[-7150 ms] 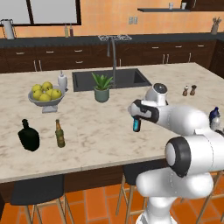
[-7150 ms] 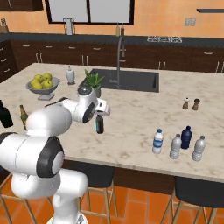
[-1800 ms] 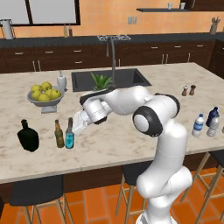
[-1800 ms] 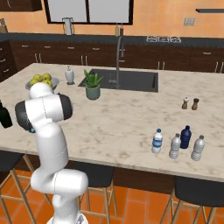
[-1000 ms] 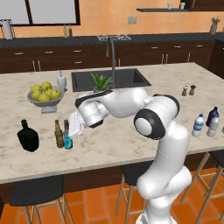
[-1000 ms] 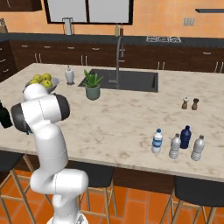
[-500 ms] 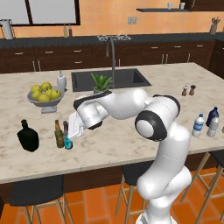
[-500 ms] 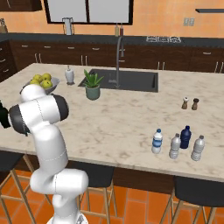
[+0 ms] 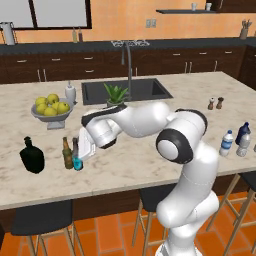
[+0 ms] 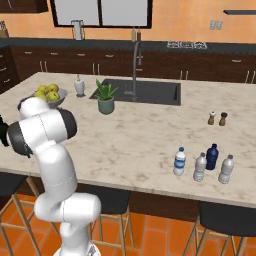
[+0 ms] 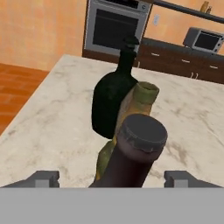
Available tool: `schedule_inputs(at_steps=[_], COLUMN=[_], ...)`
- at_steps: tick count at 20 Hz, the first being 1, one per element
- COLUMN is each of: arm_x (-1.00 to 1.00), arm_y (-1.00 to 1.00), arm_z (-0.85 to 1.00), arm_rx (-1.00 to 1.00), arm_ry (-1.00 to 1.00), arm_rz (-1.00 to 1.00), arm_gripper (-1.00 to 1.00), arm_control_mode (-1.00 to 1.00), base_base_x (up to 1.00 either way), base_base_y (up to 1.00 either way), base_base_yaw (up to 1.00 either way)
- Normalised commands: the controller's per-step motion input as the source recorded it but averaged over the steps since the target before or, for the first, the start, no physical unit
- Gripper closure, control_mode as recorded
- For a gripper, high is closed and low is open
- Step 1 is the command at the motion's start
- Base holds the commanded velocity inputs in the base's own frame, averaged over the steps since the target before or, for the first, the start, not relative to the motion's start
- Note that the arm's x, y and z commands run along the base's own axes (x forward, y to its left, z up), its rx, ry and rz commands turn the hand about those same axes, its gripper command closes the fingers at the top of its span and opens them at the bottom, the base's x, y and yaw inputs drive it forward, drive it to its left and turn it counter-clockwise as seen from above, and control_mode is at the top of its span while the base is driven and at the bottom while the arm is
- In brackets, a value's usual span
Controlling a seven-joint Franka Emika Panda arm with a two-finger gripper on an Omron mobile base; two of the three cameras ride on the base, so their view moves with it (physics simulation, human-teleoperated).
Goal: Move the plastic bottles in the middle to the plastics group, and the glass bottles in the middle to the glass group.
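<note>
The slim dark brown bottle with the cyan label [image 9: 76, 156] stands upright on the counter, right beside the amber bottle [image 9: 66, 153] and near the black flask [image 9: 31, 156]. My gripper [image 9: 82, 150] is around it. In the hand view the brown bottle's cap [image 11: 142, 131] sits between my fingertips [image 11: 43, 179], which stand wide apart and clear of it, so the gripper [image 11: 113, 178] is open. Behind it are the amber bottle [image 11: 141, 99] and the flask [image 11: 113, 103]. Far right, the blue-label water bottle [image 10: 179, 161] and the greyish one [image 10: 200, 167] stand by the dark blue bottle [image 10: 212, 156].
A fruit bowl [image 9: 50, 107] sits behind the glass bottles, with a soap dispenser [image 9: 70, 93], a potted plant [image 9: 116, 95] and the sink [image 9: 125, 90] further back. Salt and pepper shakers [image 10: 217, 118] stand right of centre. Another clear bottle [image 10: 226, 169] stands beside the dark blue one.
Over the span my arm swung left, carrying the brown cyan-label bottle from mid-counter to beside the amber bottle. In the last second bottle and hand have barely shifted.
</note>
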Motion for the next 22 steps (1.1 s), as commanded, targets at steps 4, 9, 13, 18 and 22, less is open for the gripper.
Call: schedule_inputs(at_steps=[4,9,13,18,22], arm_x=[-0.09,-0.18,-0.17,-0.35,-0.49], arm_y=[-0.12,-0.25,-0.43,-0.57,-0.71], arm_z=[0.20,0.24,0.23,0.16,0.22], arm_rx=[0.00,0.02,0.00,0.00,0.00], arm_ry=[-0.01,0.02,0.05,0.14,0.15], arm_rz=[0.00,-0.02,-0.11,-0.28,-0.28], arm_gripper=[-1.00,-1.00,-1.00,-1.00,-1.00], arm_control_mode=[-1.00,-1.00,-1.00,-1.00,-1.00], base_base_x=[0.00,0.00,0.00,0.00,0.00], base_base_y=[0.00,0.00,0.00,0.00,0.00], base_base_yaw=[0.00,0.00,0.00,0.00,0.00])
